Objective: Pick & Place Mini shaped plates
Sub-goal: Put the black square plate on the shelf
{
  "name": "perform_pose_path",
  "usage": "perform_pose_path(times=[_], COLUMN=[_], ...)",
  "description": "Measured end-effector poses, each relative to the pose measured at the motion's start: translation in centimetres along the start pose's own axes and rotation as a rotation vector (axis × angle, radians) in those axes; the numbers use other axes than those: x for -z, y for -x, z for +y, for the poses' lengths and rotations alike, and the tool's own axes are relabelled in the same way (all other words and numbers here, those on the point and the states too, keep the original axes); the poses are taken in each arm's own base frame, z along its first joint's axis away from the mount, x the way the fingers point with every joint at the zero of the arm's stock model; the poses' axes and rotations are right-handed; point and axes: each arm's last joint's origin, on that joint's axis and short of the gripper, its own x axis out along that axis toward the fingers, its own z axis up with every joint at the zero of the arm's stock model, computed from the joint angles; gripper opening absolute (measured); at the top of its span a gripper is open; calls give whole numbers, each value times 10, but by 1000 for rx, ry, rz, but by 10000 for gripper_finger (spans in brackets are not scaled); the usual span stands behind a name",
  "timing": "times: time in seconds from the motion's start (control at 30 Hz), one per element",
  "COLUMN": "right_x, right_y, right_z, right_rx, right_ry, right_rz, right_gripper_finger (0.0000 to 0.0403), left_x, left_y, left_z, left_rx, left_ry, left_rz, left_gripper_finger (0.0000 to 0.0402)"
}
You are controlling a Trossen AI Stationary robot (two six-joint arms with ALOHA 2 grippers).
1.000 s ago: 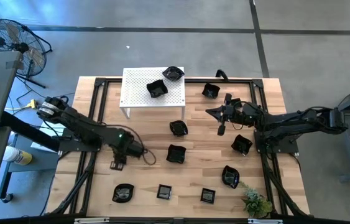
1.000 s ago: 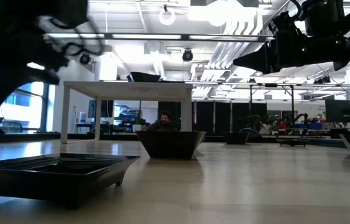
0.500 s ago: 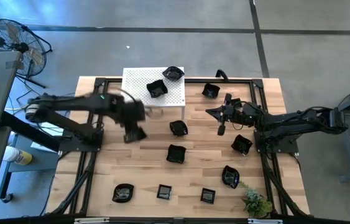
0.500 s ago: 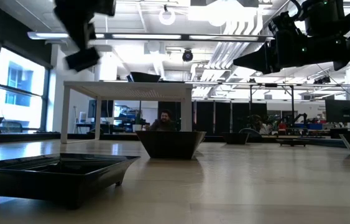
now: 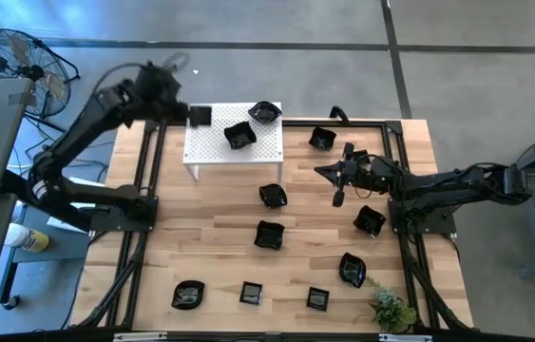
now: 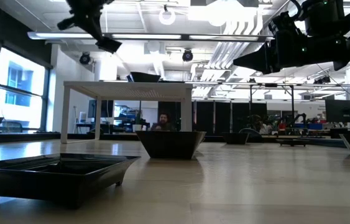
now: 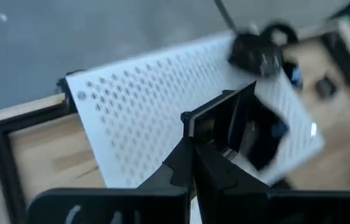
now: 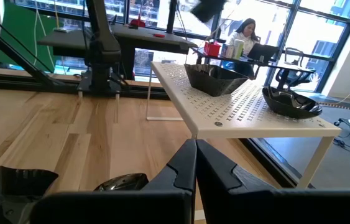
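Carrying a black mini plate [image 5: 200, 116] above the far-left corner of the white perforated platform [image 5: 212, 152], presumably to set it beside the two plates already there, the left gripper [image 7: 193, 163] pinches its rim while the right gripper [image 8: 196, 163], fingers pressed together and empty, waits mid-table.

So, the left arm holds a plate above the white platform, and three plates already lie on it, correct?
Not quite: only two plates lie on the white platform, as the high view shows. The left arm does hold a third plate above it.
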Motion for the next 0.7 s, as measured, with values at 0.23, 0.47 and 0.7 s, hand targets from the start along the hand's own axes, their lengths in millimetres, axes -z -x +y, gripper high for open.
perform_pose_path(times=[0.23, 0.47, 0.7], right_x=[0, 0, 0], right_y=[0, 0, 0], right_z=[0, 0, 0], right_rx=[0, 0, 0], right_ry=[0, 0, 0], right_rz=[0, 0, 0], right_gripper_finger=[2, 2, 3], left_x=[-39, -48, -47], left_y=[-47, -101, -120], left_z=[36, 55, 57], left_rx=[136, 160, 177], left_ry=[164, 238, 224], left_rz=[44, 191, 247], left_gripper_finger=[1, 1, 1])
